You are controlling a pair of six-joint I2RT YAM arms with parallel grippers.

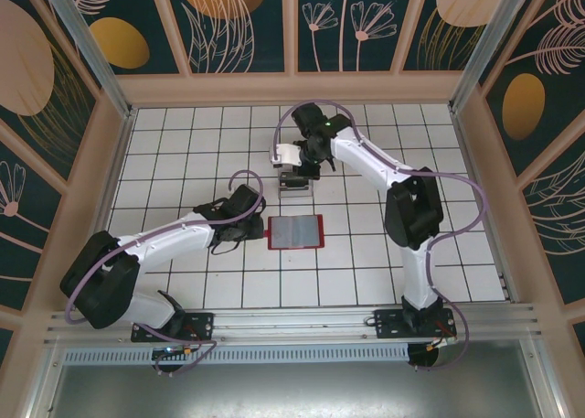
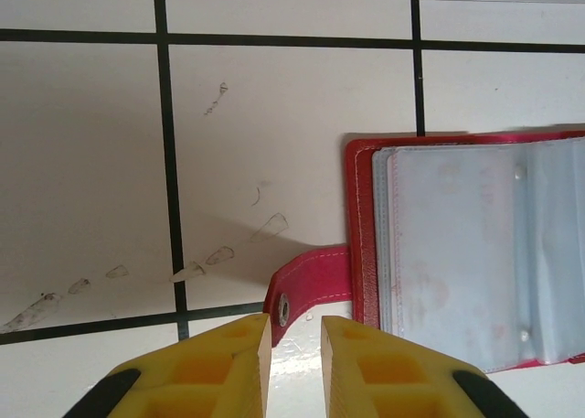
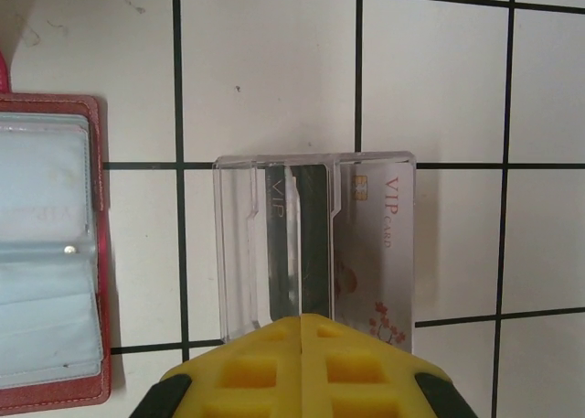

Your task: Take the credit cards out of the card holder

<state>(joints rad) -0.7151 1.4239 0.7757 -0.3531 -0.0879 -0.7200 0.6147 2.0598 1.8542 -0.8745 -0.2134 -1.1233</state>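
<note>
Here the card holder lies open on the tiled desk, sleeves facing up. The left pincer sits at its nine o'clock, fingers parted by a narrow gap with nothing between them. The red snap tab lies just ahead of that gap. At the holder's twelve o'clock stands a clear tray with two credit cards inside, one dark and one pale. The right pincer hangs over the tray's near edge, fully closed, with no card visibly held.

Whether any card is left in the sleeves I cannot tell. The likely trouble is the tab: a pinch there could drag the light holder or fold it shut. A low pass by the right pincer could shove the tray.
</note>
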